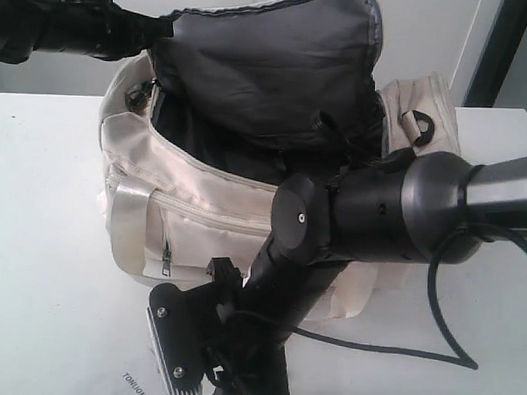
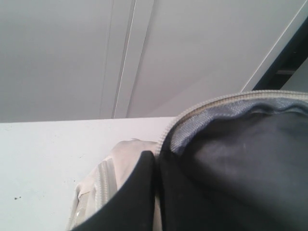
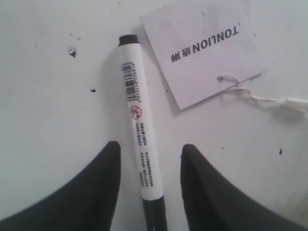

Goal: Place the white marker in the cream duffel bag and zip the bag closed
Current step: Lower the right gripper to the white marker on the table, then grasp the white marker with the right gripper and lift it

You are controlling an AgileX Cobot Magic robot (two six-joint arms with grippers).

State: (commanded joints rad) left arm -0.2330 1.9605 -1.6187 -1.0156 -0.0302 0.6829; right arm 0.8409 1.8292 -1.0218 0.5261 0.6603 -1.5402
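Exterior: left arm (image 1: 61, 22) is stretched in from the upper left, with the left gripper (image 1: 163, 22) closed on the raised flap (image 1: 269, 66) of the bag (image 1: 202, 204). Dark lining is exposed. Right arm (image 1: 368, 211) is folded down in front of the bag, right gripper (image 1: 184, 379) pointed at the white table (image 1: 42, 258). A plain pale wall (image 1: 428, 30) is seen behind.

Left wrist: flap is pinched beside a black finger (image 2: 132, 202). Its edge is lined by the zipper (image 2: 207, 103).

Right wrist: right gripper is held open, jaws either side of the marker (image 3: 137, 115), not touching it. Marker is laid flat on the table, outside the bag. A paper tag (image 3: 202, 48) is just beside it. Table is speckled with small dark marks.
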